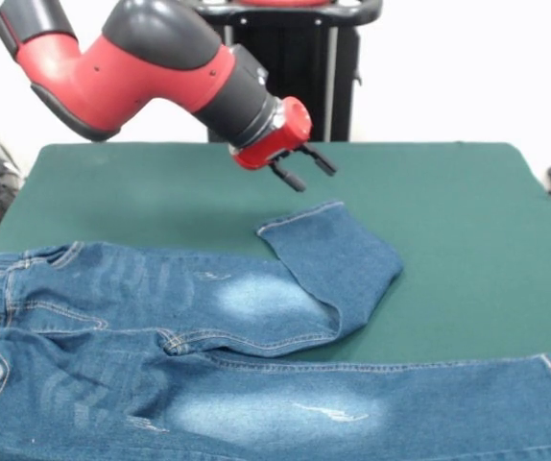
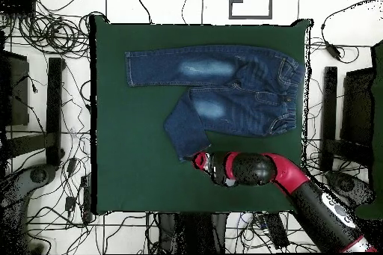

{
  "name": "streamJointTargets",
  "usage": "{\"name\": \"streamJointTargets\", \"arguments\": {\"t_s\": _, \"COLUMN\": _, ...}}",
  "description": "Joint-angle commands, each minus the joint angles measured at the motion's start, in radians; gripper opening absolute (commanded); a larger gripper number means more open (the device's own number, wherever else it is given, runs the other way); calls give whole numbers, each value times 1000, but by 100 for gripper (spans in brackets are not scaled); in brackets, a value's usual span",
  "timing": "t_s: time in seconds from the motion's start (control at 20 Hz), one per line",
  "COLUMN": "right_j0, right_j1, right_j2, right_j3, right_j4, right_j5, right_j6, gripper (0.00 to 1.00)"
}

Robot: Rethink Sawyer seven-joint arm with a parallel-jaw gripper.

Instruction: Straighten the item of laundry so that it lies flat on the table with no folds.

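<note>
**One leg folded back — hem is the place to grab**

I see the jeans spread across the lower half of the front frame on the green table. One leg runs straight toward the lower right; the other doubles back at the knee, its hem pointing up toward centre frame. My gripper hangs just above that hem, fingers apart and holding nothing. In the overhead frame the folded leg sits at centre, with the gripper at its lower edge.

Denim is soft but fairly heavy and should drag on the felt-like top. I judge the thick stitched hem the firmest hold — pinching there should let me pull the leg out straight.
</note>
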State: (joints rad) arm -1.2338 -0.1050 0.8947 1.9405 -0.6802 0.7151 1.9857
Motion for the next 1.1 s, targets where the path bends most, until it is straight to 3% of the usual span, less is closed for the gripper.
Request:
{"name": "streamJointTargets", "arguments": {"t_s": 0.05, "right_j0": 106, "right_j1": -1, "right_j2": -77, "right_j3": -106, "right_j4": -69, "right_j5": -147, "right_j6": 4, "gripper": 100}}
{"name": "streamJointTargets", "arguments": {"t_s": 0.2, "right_j0": 132, "right_j1": -17, "right_j2": -99, "right_j3": -108, "right_j4": -70, "right_j5": -200, "right_j6": 61, "gripper": 100}}
{"name": "streamJointTargets", "arguments": {"t_s": 0.35, "right_j0": 125, "right_j1": -26, "right_j2": -100, "right_j3": -106, "right_j4": -39, "right_j5": -199, "right_j6": 45, "gripper": 100}}
{"name": "streamJointTargets", "arguments": {"t_s": 0.65, "right_j0": 48, "right_j1": -17, "right_j2": -74, "right_j3": -110, "right_j4": 18, "right_j5": -112, "right_j6": -82, "gripper": 100}}
{"name": "streamJointTargets", "arguments": {"t_s": 1.1, "right_j0": -38, "right_j1": 13, "right_j2": -57, "right_j3": -125, "right_j4": 29, "right_j5": -27, "right_j6": -204, "gripper": 100}}
